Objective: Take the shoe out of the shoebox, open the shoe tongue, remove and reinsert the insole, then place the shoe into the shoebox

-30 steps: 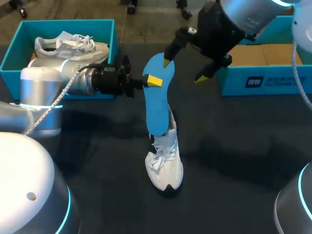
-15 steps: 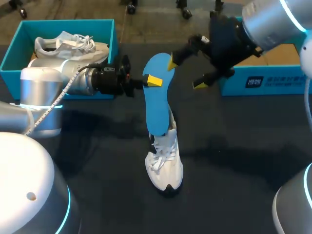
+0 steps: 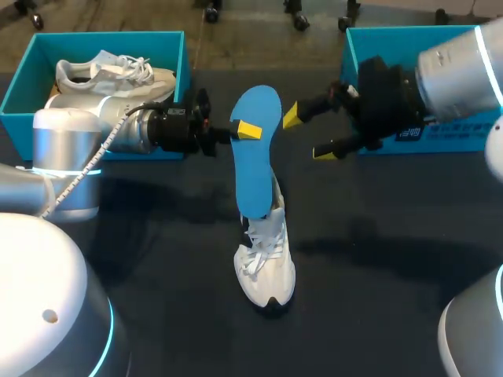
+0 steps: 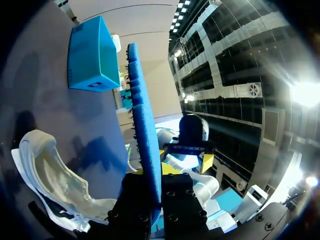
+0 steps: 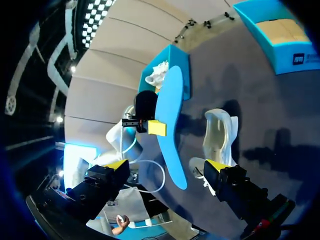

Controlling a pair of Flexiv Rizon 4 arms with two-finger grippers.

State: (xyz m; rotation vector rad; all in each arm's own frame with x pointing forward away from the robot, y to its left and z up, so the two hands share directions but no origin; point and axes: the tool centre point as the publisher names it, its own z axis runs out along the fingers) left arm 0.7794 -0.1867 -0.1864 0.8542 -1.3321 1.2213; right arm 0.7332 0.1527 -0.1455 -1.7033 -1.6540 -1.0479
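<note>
Between the fingers of my left gripper (image 3: 240, 130) the blue insole (image 3: 253, 157) is pinched by its edge, roughly level in the air, with the white shoe (image 3: 266, 263) below on the dark surface (image 3: 377, 236). Its near end hangs in the air, clear of the shoe's opening. Nothing has shifted there. The news is on the other side: my right gripper (image 3: 307, 135), fingers spread wide and holding nothing, has swung away from the insole's edge and now hangs beside it, apart, in front of the blue shoebox (image 3: 369, 35). So the insole rests with my left arm alone. I judge the removal done and the reinsertion next: the right is free to steady the shoe.
</note>
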